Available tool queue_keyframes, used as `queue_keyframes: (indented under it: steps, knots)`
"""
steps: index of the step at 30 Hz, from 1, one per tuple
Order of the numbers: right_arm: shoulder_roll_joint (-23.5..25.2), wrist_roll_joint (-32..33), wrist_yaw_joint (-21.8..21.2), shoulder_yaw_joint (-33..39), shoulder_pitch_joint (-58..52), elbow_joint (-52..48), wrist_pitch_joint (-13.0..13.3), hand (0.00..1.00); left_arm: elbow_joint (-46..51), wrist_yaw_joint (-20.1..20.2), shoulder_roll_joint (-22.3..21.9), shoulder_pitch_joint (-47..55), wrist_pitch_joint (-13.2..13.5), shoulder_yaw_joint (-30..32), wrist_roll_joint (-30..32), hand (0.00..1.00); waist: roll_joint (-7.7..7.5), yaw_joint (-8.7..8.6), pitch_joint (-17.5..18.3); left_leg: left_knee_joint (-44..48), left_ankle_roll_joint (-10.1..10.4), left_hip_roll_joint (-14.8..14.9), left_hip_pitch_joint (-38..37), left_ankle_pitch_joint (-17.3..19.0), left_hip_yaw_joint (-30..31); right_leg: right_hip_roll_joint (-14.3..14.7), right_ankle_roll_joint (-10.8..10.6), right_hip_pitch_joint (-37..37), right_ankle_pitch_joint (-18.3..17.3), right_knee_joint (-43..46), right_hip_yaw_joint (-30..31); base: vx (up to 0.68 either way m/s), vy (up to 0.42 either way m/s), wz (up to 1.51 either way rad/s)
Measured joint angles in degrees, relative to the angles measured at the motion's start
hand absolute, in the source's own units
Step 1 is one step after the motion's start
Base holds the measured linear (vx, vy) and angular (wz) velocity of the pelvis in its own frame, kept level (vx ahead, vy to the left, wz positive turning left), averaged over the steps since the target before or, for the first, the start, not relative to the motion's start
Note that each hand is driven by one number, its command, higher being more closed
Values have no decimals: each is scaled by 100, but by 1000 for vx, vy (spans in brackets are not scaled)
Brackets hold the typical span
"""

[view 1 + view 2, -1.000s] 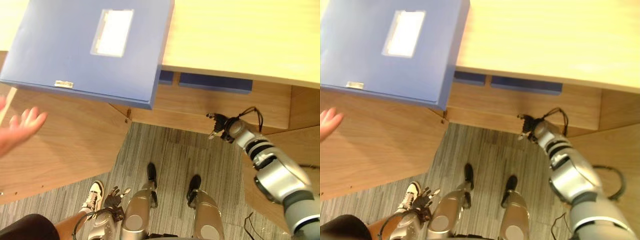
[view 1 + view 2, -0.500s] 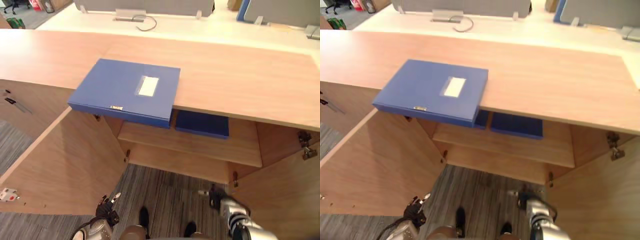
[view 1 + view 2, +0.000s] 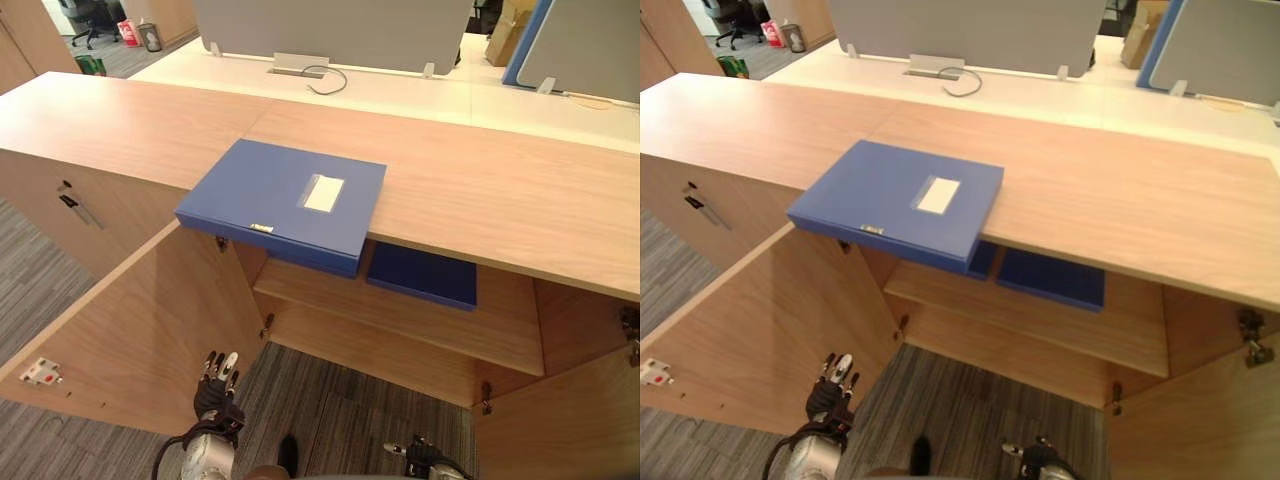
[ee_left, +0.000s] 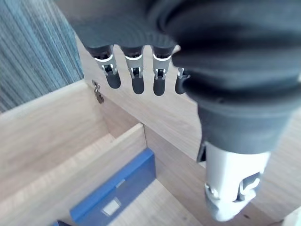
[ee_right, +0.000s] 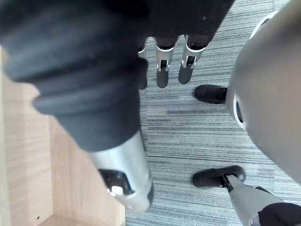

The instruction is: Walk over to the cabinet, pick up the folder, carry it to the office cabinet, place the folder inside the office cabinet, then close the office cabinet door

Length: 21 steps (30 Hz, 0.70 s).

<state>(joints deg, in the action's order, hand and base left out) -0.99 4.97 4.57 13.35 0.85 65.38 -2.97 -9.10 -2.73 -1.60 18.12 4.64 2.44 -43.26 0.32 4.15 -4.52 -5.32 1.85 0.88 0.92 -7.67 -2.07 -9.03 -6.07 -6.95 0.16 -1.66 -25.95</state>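
The left hand (image 3: pixel 218 383) hangs beside the open cabinet door (image 3: pixel 120 330), fingers straight and empty. Up ahead of it, the blue folder (image 3: pixel 285 200) lies on the cabinet top (image 3: pixel 500 200), its front edge overhanging; its white label (image 3: pixel 323 193) is unreadable. The right hand (image 5: pixel 162 77) hangs slack and empty over open floor (image 3: pixel 370 420).

**Two folders, two open doors, one cabinet in front of you**

You are looking at one wooden cabinet (image 3: pixel 500 190) with one inner shelf (image 3: pixel 400 318) and two doors swung open: a left door (image 3: pixel 130 330) and a right door (image 3: pixel 560 420). Two blue folders can be counted for certain, a top folder (image 3: pixel 285 200) and a shelf folder (image 3: pixel 422 275). A blue sliver (image 3: pixel 985 262) beside the shelf folder may be a third, but it is too hidden to count. Your robot has two hands in view, a left hand (image 3: pixel 217 385) and a right hand (image 3: pixel 413 457). Behind the cabinet are two desk screens, a grey screen (image 3: pixel 330 20) and a blue-edged screen (image 3: pixel 590 45), and one office chair (image 3: pixel 85 12).
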Motion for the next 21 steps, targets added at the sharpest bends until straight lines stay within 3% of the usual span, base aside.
queue_keyframes:
  steps: [3, 4, 6, 10, 12, 16, 18, 19, 21]
  knots:
    - [5, -1, 12, -2, -41, -5, 26, 0, 893, 126, -19, 117, 9, -215, -76, 0, -18, 33, 7, 1, -3, -15, 3, -5, 95, -5, -15, -52, -16, -10, -74, 16, -1, 14]
    - [6, -39, 12, -3, -97, 3, 57, 0, 1608, 90, -37, 132, 82, -135, 112, 0, -73, 69, 54, 1, -3, 0, 32, -6, 95, -12, -15, -49, -15, -7, -68, 0, 0, 0]
    - [13, -87, 12, -3, -138, 2, 69, 0, 2097, 16, -44, 105, 208, -36, 312, 0, -127, 103, 82, 2, -2, 9, 47, -6, 97, -9, -13, -45, -14, -4, -67, 0, 0, 0]
    - [3, -169, 42, -4, -343, 17, 88, 0, 3010, -706, -136, -148, 600, 428, 1534, 0, -266, 155, 171, 1, -2, 11, 51, -6, 100, -11, -11, -42, -15, 19, -65, 0, 0, 0]
    - [-5, -149, 158, -11, -422, 66, 107, 0, 3303, -1521, -125, -302, 793, 778, 2447, 0, -293, 152, 170, 0, 20, 17, 50, 10, 98, -11, -6, -29, -13, 42, -58, -42, 14, 0]
    - [-42, -173, 303, -225, -432, 124, 239, 0, 3794, -2853, -80, -702, 808, 1219, 4214, 0, -322, 156, 189, 0, 24, 28, 24, 3, 78, -2, 22, -12, -13, 45, -50, -48, 7, -1]
    - [-41, -181, 392, -286, -427, 179, 300, 0, 4070, -3620, 306, -926, 628, 1243, 5707, 0, -336, 170, 221, 0, 25, 49, 1, 4, -10, 12, 40, -6, -3, 24, 15, -33, 2, -14]
    - [-51, -199, 413, -355, -427, 182, 306, 0, 4104, -3782, 483, -975, 523, 1245, 6155, 0, -338, 169, 223, 0, 25, 56, -5, 4, -37, 20, 51, -1, 5, 11, 47, -24, -3, -22]
    - [-52, -413, 452, -399, -413, 186, 358, 0, 4129, -4113, 1182, -1248, 147, 1259, 7643, 0, -341, 159, 227, 1, 25, 89, -11, 4, -125, 71, 81, 34, 36, -17, 148, -22, -12, -21]
